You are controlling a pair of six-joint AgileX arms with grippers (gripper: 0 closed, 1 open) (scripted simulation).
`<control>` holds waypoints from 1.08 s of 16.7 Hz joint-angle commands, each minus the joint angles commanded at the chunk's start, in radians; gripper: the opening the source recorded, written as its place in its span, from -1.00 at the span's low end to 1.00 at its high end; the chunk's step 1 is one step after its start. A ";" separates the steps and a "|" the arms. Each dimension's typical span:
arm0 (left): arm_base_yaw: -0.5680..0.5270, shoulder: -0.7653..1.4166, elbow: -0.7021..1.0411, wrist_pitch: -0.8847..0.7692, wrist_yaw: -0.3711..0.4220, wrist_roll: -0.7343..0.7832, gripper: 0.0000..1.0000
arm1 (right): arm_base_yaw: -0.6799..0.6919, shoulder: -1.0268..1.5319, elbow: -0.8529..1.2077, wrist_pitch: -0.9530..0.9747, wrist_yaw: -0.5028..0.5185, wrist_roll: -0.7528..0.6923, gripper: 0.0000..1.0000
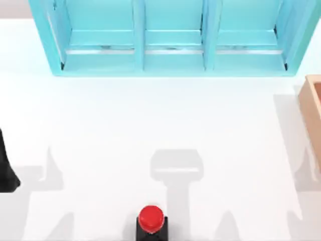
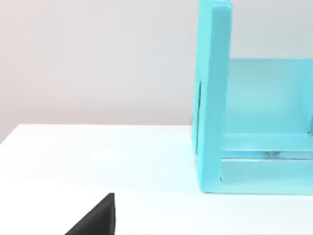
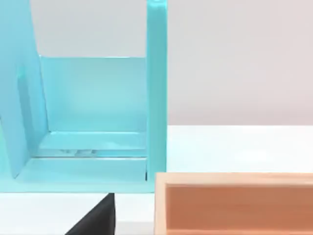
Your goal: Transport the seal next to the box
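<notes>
The seal (image 1: 151, 219), a glossy red ball knob on a black square base, stands upright at the table's front edge, near the middle. The light tan box (image 1: 313, 113) sits at the table's right edge, cut off by the frame. In the right wrist view the box (image 3: 234, 203) lies close by, its thick wall facing the camera. My left gripper (image 1: 7, 170) is parked at the table's left edge, far from the seal; a black part of it shows in the left wrist view (image 2: 95, 218). A black part of my right gripper (image 3: 95, 218) shows beside the box.
A large turquoise shelf cabinet (image 1: 170, 55) with three bays spans the back of the table; its end wall (image 2: 212, 98) shows in the left wrist view and its right end wall (image 3: 156, 93) stands just behind the box. White tabletop (image 1: 150, 115) stretches between seal, cabinet and box.
</notes>
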 joint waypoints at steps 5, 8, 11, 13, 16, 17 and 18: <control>0.000 0.000 0.000 0.000 0.000 0.000 1.00 | 0.059 0.058 0.060 -0.050 0.000 0.058 1.00; 0.000 0.000 0.000 0.000 0.000 0.000 1.00 | 0.197 0.209 0.214 -0.166 0.003 0.185 1.00; 0.000 0.000 0.000 0.000 0.000 0.000 1.00 | 0.381 0.451 0.450 -0.334 0.008 0.350 1.00; 0.000 0.000 0.000 0.000 0.000 0.000 1.00 | 0.511 0.658 0.633 -0.468 0.012 0.468 1.00; 0.000 0.000 0.000 0.000 0.000 0.000 1.00 | 0.695 1.006 0.915 -0.690 0.017 0.640 1.00; 0.000 0.000 0.000 0.000 0.000 0.000 1.00 | 0.751 1.122 1.006 -0.765 0.018 0.694 1.00; 0.000 0.000 0.000 0.000 0.000 0.000 1.00 | 0.802 1.236 1.095 -0.839 0.018 0.745 1.00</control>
